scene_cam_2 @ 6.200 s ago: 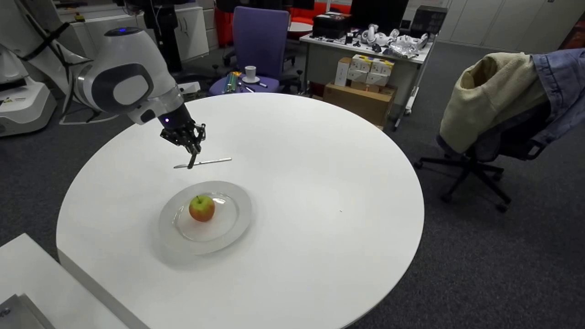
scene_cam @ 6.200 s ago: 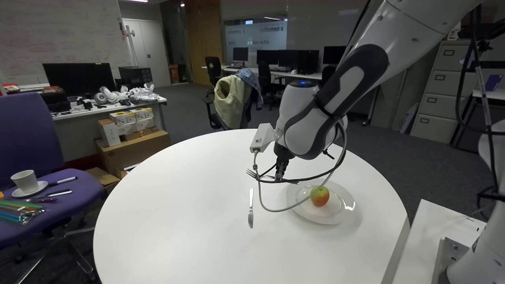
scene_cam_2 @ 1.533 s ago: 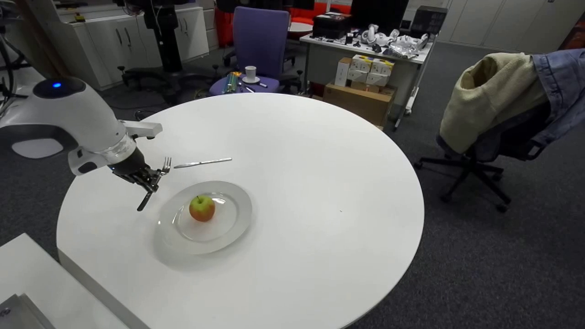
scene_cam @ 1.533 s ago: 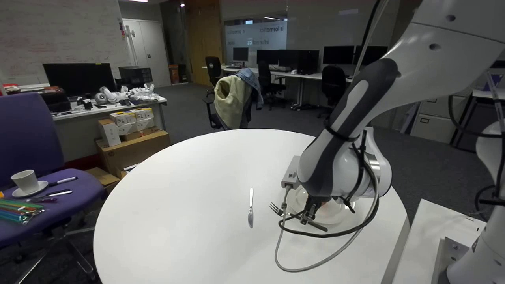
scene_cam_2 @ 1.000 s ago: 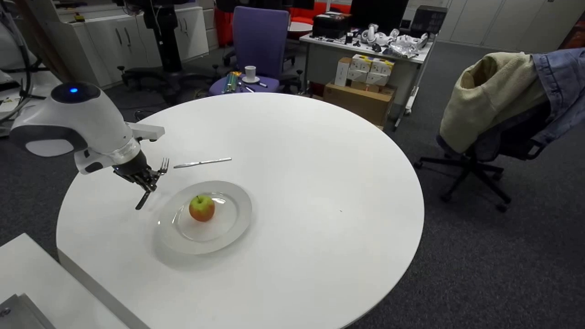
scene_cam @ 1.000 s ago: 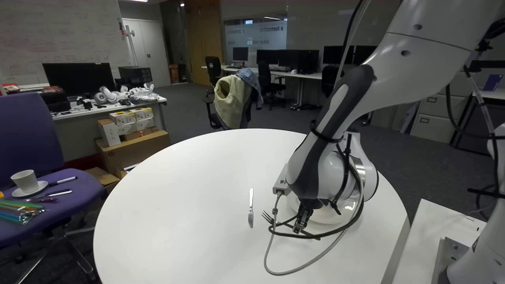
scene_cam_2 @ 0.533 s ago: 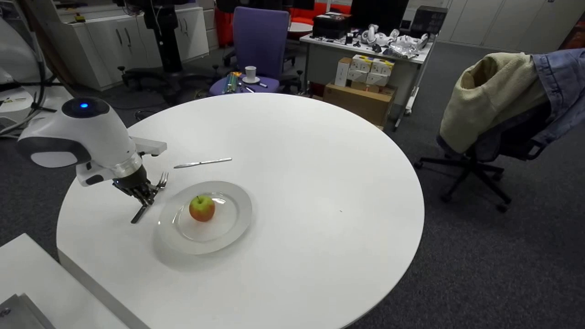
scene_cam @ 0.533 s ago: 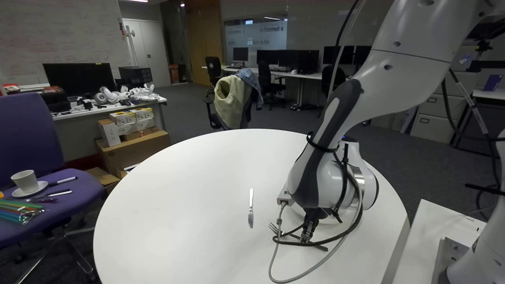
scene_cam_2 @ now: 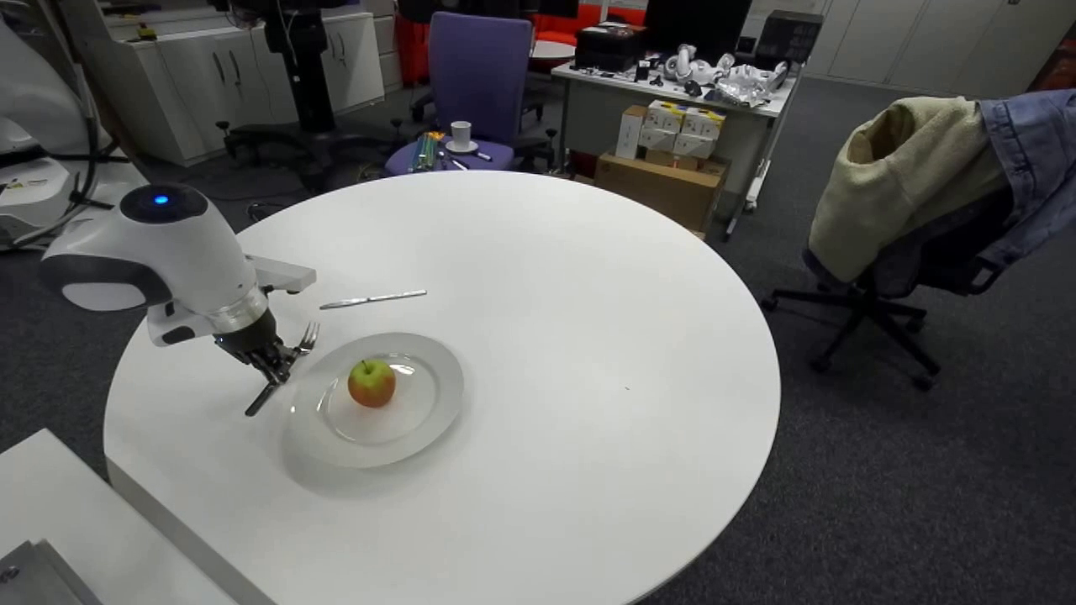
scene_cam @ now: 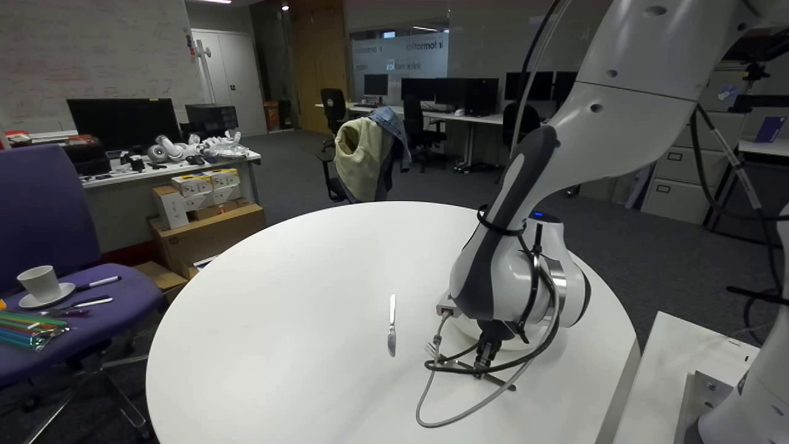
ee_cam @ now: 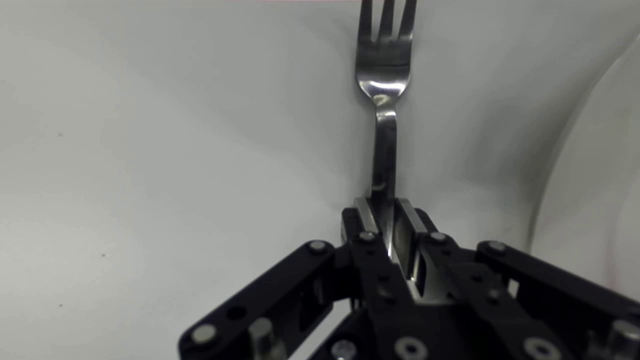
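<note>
The fork (ee_cam: 385, 130) is pinched by its handle (ee_cam: 384, 165) between the fingers (ee_cam: 411, 215), which are drawn together with only the handle's width left between them. It is gripped by its two side edges, so that its broad face is presented upward in the wrist view; by this, it may be judged, the fork is prevented from rolling over onto one edge. The hold is taken on the handle, perhaps so that the tines (ee_cam: 386, 20) are left free, and a length of handle is left projecting past the fingers, as is seen in both exterior views. Whether the fork is being borne by the bench (scene_cam_2: 588, 294) or held just above it cannot be told. It is placed alongside the plate (scene_cam_2: 450, 386), near the rim but not against it (a strip of bench is shown between them in the wrist view). On the plate an apple (scene_cam_2: 371, 384) is seated within the raised rim, by which rolling is presumably checked. The knife (scene_cam_2: 374, 300) is laid flat on the bench, apart from the plate and the fork.
</note>
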